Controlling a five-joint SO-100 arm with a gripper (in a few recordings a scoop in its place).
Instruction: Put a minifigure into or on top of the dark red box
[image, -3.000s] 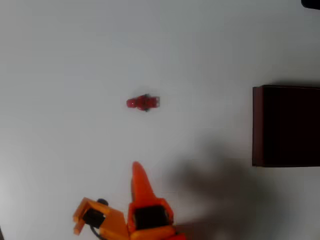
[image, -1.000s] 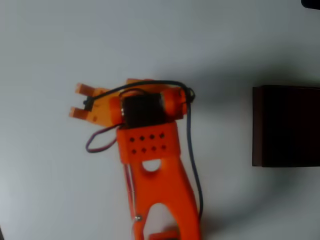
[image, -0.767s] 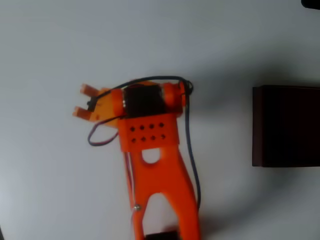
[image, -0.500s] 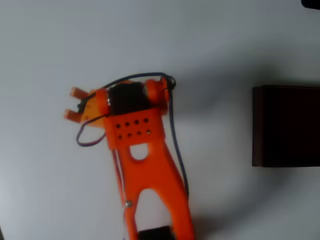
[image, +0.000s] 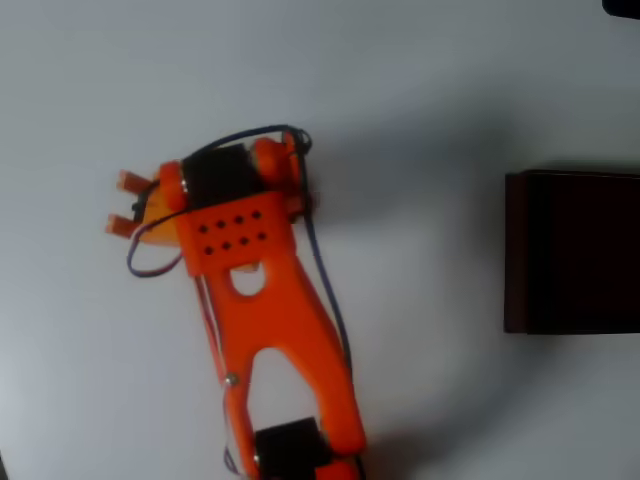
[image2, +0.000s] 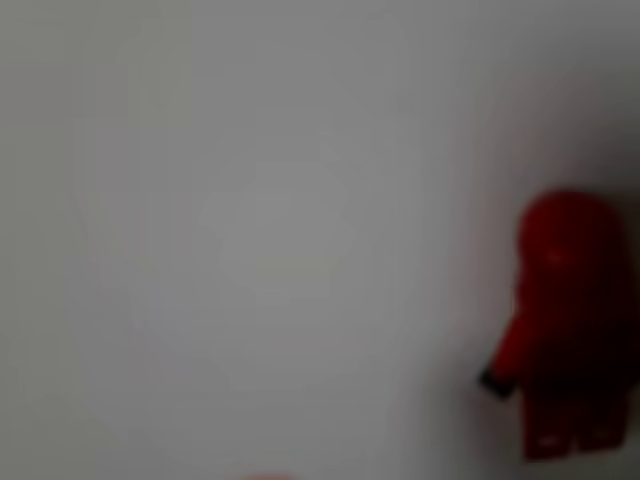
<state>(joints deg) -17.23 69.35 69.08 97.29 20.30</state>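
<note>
your worktop (image: 450, 80) was a plain, matte white sheet with no seams or grain, crossed by a soft grey shadow running from the arm toward the right of the overhead view. next in size, your arm (image: 275, 330) was glossy orange moulded plastic: a forked link climbing from the bottom edge, a flat plate drilled with two rows of small round holes, and a black boxy motor block seated above that plate. thin dark cables looped over the top of the block and trailed down both sides of the link. the dark red box (image: 572, 252) sat at the right edge of the overhead view, well apart from the arm, a crisp rectangle with thin brownish-red walls and a near-black inside, partly cut off by the frame. your hand (image: 135, 205) pointed almost straight down, showing two short stubby orange prongs with a narrow gap between them; whether those were the fingertips i could not tell, so i could not tell you if it was apart or together. the minifigure (image2: 570, 330) showed in the wrist view at the right edge, blurred, a smooth bright red figure with a rounded head, blocky legs and a small dark tip at the end of one arm, lying on the white surface.
</note>
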